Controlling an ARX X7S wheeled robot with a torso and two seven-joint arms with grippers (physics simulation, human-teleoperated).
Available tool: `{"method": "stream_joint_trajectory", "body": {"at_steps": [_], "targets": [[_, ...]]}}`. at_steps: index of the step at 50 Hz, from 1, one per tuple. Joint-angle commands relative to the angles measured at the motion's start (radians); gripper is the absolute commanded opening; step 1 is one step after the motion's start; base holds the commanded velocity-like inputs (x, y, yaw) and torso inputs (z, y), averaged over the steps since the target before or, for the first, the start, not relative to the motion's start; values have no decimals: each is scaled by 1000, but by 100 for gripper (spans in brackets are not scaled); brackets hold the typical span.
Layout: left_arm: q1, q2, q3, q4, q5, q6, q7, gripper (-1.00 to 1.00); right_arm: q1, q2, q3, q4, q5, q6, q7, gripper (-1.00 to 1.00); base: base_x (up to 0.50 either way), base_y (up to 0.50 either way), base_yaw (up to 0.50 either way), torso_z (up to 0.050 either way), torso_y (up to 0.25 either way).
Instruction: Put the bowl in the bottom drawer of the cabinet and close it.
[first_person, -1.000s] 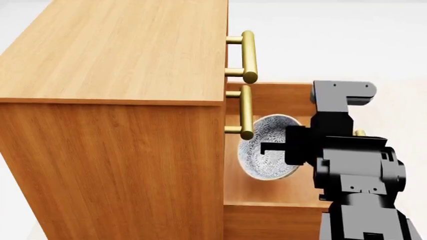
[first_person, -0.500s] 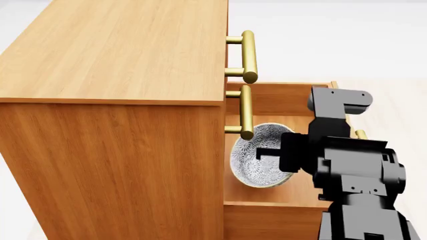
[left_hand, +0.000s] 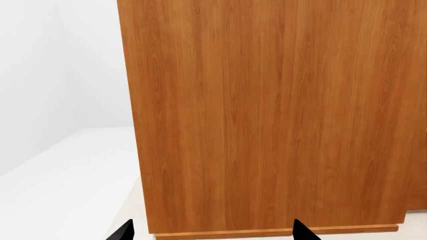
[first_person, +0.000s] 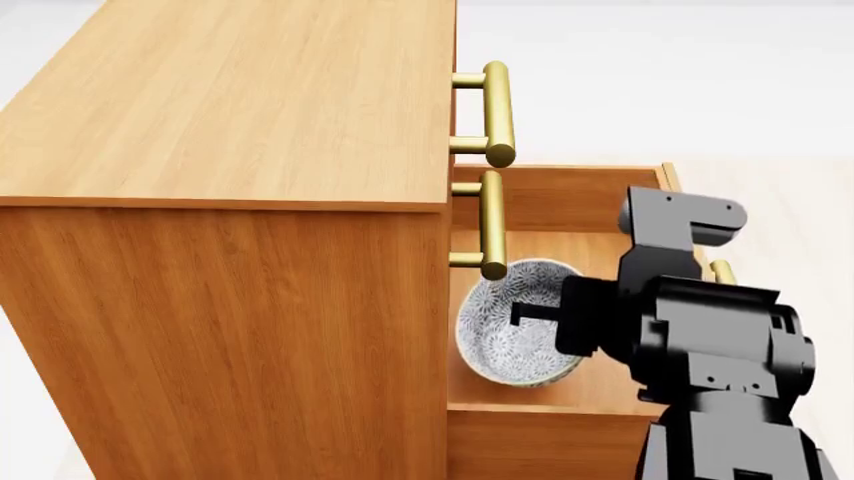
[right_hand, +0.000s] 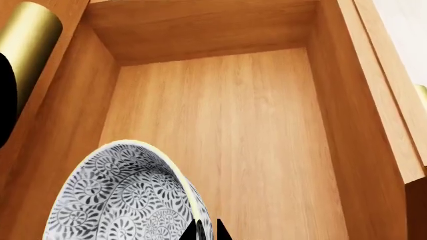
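Note:
The patterned bowl (first_person: 514, 328) hangs tilted inside the open bottom drawer (first_person: 587, 205), close under the middle drawer's brass handle (first_person: 491, 225). My right gripper (first_person: 531, 312) is shut on the bowl's rim. In the right wrist view the two fingertips (right_hand: 199, 231) pinch the rim of the bowl (right_hand: 123, 202) above the drawer floor (right_hand: 253, 125). I cannot tell whether the bowl touches the floor. My left gripper (left_hand: 212, 234) is open with nothing in it, facing the flat side of the cabinet (left_hand: 267, 115).
The top drawer's handle (first_person: 498, 110) juts out over the open drawer. The bottom drawer's own handle (first_person: 722, 270) shows just past my right arm. Drawer walls (right_hand: 363, 115) close in on both sides of the bowl. White floor (left_hand: 60, 170) lies beside the cabinet.
My right gripper has carried the bowl lower into the drawer and closer to the cabinet front, and the bowl has tipped more upright.

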Motion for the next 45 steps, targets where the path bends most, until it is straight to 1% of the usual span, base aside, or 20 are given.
{"method": "stream_joint_trajectory", "body": {"at_steps": [1,12,13,28,33,45], "targets": [[-3,1,2,-9,-1,7,0,100,-2,-1,23,-1,2,4,-4,-100,0,0,0,0,0],[-2,-2,3,-8,-3,9,-1,100,-7,-4,18,-1,-5,-14,-9,-100,0,0,0,0,0],[0,-3,3,-2,-2,5,-3,100,-8,-5,13,-1,-7,-12,-19,100,0,0,0,0,0],[-5,-4,4,-2,-7,1,-5,100,1,-8,-40,-1,-22,-77,-17,100,0,0,0,0,0],[-5,-5,6,0,-7,-1,-6,100,7,-10,-75,-1,-38,-154,-19,100,0,0,0,0,0],[-6,-5,9,-7,-5,6,-7,100,42,4,-111,-2,-45,-186,5,100,0,0,0,0,0]]}}
